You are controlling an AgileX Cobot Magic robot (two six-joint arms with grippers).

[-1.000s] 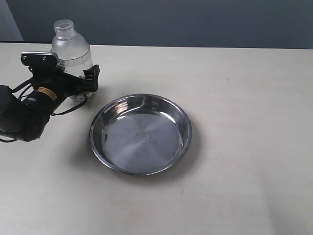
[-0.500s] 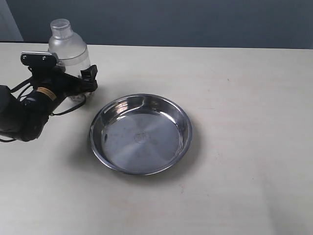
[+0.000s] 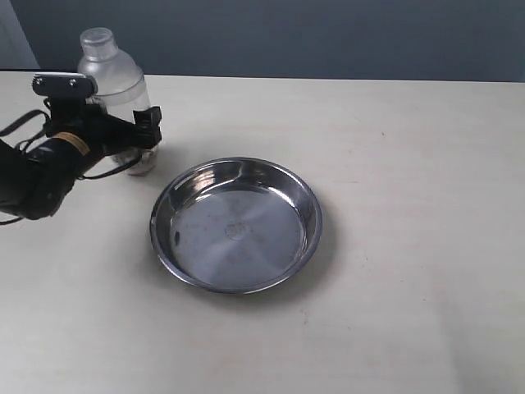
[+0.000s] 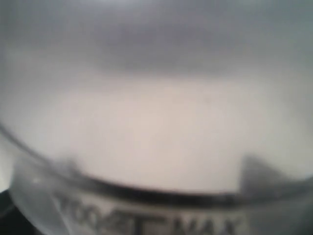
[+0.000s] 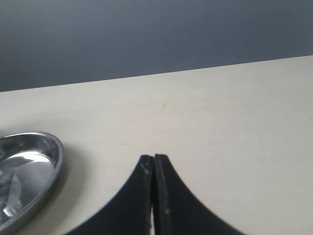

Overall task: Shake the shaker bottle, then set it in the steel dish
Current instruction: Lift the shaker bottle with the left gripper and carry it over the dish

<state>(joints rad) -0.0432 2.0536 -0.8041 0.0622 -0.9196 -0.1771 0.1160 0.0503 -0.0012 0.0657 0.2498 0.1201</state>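
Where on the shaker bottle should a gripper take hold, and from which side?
Grip the shaker bottle on its straight clear wall below the frosted domed shoulder, coming in level from the side. It stands upright, and the shoulder and small cap taper, so jaws would likely slip there. The left gripper sits at that band.

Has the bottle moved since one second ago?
Yes. The bottle has shifted slightly left in the exterior view, away from the dish, which has not moved.

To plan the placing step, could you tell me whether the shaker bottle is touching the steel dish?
Apart. The exterior view shows bare table between the shaker bottle and the rim of the steel dish.
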